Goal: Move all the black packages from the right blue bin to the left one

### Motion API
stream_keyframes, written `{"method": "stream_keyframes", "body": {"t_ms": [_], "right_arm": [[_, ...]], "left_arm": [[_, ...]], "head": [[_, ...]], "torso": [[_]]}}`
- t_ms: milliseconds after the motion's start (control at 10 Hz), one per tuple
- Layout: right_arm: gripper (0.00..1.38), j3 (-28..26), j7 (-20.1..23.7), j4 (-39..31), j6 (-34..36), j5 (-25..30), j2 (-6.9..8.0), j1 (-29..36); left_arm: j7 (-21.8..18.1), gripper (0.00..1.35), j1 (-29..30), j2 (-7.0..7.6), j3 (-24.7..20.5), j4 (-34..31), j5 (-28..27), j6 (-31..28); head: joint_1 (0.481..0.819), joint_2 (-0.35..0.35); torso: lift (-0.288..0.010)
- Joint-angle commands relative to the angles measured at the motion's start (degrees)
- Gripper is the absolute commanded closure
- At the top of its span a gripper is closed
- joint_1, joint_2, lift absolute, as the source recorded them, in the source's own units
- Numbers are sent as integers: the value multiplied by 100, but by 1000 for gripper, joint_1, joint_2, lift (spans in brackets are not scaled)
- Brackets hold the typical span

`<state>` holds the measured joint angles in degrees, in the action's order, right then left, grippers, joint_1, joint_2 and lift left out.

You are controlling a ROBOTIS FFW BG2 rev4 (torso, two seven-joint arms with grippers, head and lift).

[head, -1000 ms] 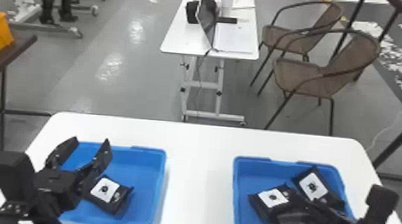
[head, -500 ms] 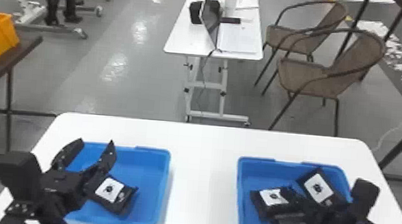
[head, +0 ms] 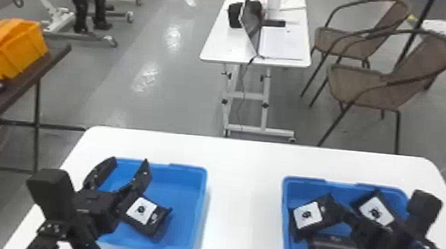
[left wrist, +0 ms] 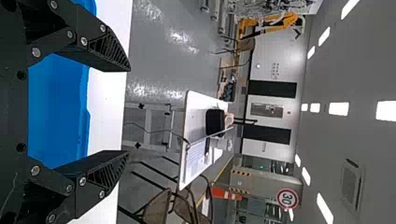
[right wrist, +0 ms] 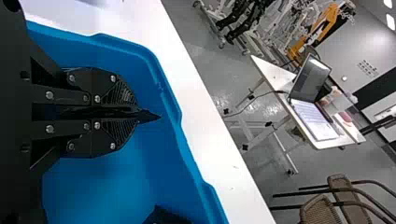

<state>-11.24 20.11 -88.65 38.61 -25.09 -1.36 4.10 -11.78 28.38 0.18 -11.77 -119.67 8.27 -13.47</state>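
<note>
Tilted up since the earlier frame, one black package [head: 307, 215] is pinched in my right gripper [right wrist: 134, 112]; lifting too low could snag it on the right blue bin [head: 302, 188].

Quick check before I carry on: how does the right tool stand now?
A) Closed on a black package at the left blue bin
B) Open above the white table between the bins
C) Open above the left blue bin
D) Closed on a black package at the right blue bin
D: the right tool has a black package pinched between its fingers, within the right blue bin's outline.
</note>
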Motion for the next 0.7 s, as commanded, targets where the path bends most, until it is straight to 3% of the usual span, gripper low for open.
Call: {"method": "stream_keyframes", "body": {"t_ms": [0, 300, 600], "right_arm": [[1092, -36, -34, -223, 68, -49, -31, 73], [1099, -45, -34, -557, 112, -453, -31, 240], [1101, -344, -166, -1779, 375, -1384, -303, 407]], "left_arm": [[0, 433, -8, -32, 0, 23, 8, 2], [26, 433, -35, -32, 0, 32, 113, 46], [70, 432, -131, -32, -88, 23, 737, -217]], "head": [[695, 110], [695, 107], [695, 110]], "torso": [[-43], [-43], [-43]]}}
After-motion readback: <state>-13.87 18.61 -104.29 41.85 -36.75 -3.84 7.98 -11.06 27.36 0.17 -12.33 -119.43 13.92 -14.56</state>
